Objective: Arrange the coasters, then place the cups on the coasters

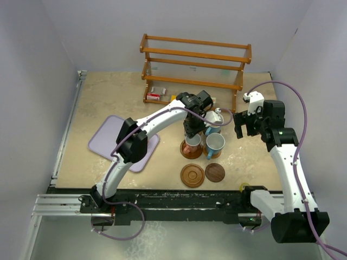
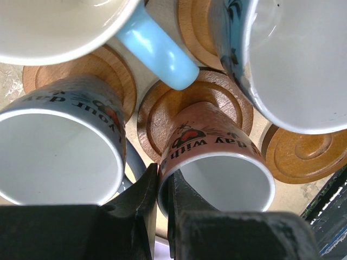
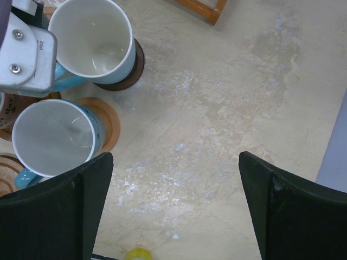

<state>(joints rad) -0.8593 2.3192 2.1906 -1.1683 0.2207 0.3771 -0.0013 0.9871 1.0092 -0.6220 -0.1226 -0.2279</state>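
My left gripper [image 2: 161, 187] is shut on the rim of a copper-orange cup [image 2: 217, 157], one finger inside and one outside. That cup [image 1: 192, 143] sits over a grooved mid-brown coaster [image 2: 162, 114]; whether it touches I cannot tell. Pale blue cups crowd round it: one to its right [image 2: 59, 157] on a coaster [image 2: 116, 67], two more [image 2: 293, 59] [image 2: 59, 21] behind. My right gripper [image 3: 173, 184] hangs open over bare table, right of two pale blue cups [image 3: 54, 138] [image 3: 92, 38] on a light coaster [image 3: 108, 124] and a dark coaster [image 3: 135, 70]. Two coasters, one grooved [image 1: 192, 175] and one dark [image 1: 215, 172], lie bare in front.
A wooden rack [image 1: 195, 59] stands at the back with a small red and white box [image 1: 153, 96] under it. A lavender tray [image 1: 108, 142] lies to the left, partly under my left arm. The right gripper [image 1: 244, 123] is just right of the cup cluster.
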